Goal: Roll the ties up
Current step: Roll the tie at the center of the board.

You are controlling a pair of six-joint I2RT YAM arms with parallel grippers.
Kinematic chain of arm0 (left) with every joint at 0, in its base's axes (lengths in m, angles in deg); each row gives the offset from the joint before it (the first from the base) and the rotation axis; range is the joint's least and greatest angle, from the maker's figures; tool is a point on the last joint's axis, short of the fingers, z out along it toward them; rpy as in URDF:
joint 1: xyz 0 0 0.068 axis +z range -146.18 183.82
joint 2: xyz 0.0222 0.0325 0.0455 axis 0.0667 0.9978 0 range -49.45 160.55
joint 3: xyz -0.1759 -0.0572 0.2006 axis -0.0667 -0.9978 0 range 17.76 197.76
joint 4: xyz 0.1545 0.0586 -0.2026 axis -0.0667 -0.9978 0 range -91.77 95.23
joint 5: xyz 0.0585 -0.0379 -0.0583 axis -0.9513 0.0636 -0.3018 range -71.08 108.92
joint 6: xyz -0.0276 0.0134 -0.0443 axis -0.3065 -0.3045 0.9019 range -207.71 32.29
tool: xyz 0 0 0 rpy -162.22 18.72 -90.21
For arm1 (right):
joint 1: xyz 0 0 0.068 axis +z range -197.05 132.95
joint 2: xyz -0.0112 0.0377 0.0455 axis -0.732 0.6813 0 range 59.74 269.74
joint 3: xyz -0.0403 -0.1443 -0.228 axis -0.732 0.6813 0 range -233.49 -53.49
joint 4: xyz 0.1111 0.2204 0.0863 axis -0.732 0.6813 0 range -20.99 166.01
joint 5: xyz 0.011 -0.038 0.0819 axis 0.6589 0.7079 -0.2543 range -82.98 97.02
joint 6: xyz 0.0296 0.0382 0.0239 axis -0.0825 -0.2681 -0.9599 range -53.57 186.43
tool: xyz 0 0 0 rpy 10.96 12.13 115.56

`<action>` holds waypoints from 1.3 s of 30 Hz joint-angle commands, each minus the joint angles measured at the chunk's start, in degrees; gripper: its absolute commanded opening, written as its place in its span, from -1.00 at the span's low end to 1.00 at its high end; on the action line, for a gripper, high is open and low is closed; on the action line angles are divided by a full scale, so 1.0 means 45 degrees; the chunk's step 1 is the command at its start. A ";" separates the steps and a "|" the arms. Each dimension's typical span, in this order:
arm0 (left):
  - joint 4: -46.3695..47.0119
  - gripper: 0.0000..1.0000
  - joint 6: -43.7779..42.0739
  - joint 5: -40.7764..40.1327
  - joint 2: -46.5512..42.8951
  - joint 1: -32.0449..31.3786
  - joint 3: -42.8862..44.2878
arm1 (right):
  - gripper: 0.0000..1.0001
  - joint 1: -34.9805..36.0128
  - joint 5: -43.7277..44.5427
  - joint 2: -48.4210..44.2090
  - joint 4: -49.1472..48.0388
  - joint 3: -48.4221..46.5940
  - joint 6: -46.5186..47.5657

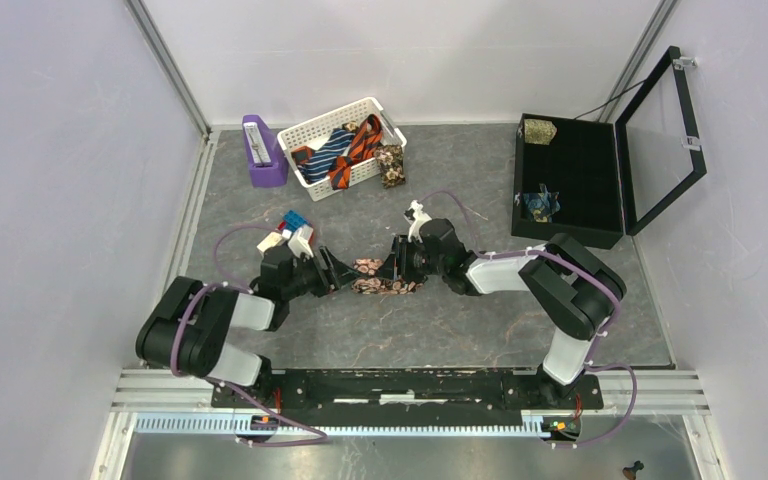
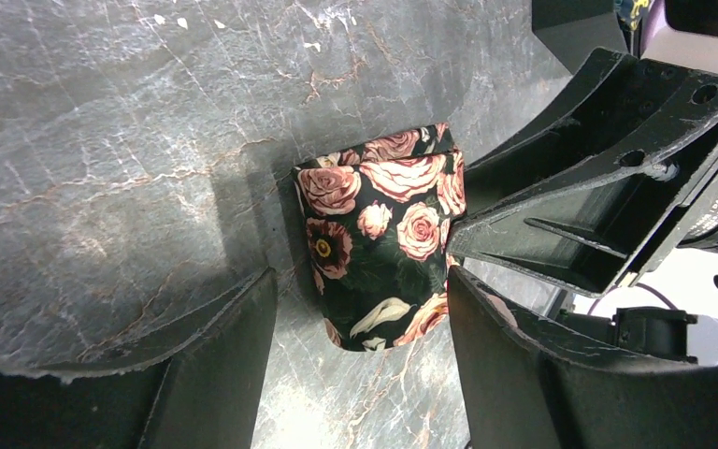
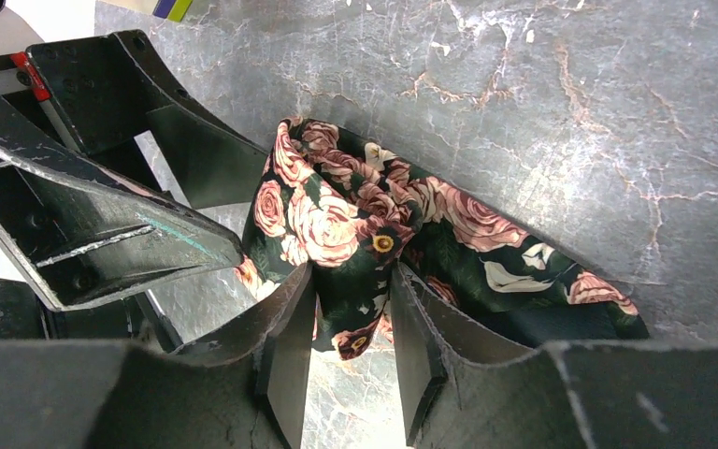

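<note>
Currently right gripper (image 3: pixel 351 285) pinches the floral tie (image 3: pixel 337 215); left gripper (image 2: pixel 360 290), spread, straddles its opposite end directly ahead.

Floral tie (image 1: pixel 380 286) ends hidden under left gripper (image 1: pixel 342 275), right gripper (image 1: pixel 397 268); blocks (image 1: pixel 295 222) partly behind left arm (image 1: pixel 250 310); case (image 1: pixel 600 170) contents too small.

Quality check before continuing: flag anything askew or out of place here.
The dark floral tie is a loose, lopsided bunch rather than a roll, one fold pinched by the right gripper. Toy blocks lie beside the left arm, odd among ties. A tan tie hangs over the basket rim.
</note>
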 commanded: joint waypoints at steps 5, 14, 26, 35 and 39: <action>0.3072 0.34 0.1191 0.1163 0.1861 0.0043 -0.0220 | -0.17 -0.0083 -0.0063 0.0398 0.0024 0.0286 0.0507; 0.6527 0.32 0.2644 0.1392 0.4197 0.0023 -0.0524 | -0.18 -0.0168 -0.0113 0.0673 -0.0330 0.0610 0.0556; 0.8814 0.17 0.3552 0.1636 0.5813 -0.0371 -0.0497 | -0.21 -0.0235 -0.0179 0.0831 -0.0558 0.0757 0.0552; 0.7458 -0.33 0.3048 0.0961 0.5133 -0.0726 -0.0291 | -0.22 -0.0305 -0.0210 0.0572 -0.0512 0.0757 0.0595; 0.4849 -0.35 0.2048 0.0320 0.3759 -0.0919 -0.0046 | -0.21 -0.0363 -0.0222 0.0326 -0.0431 0.0815 0.0654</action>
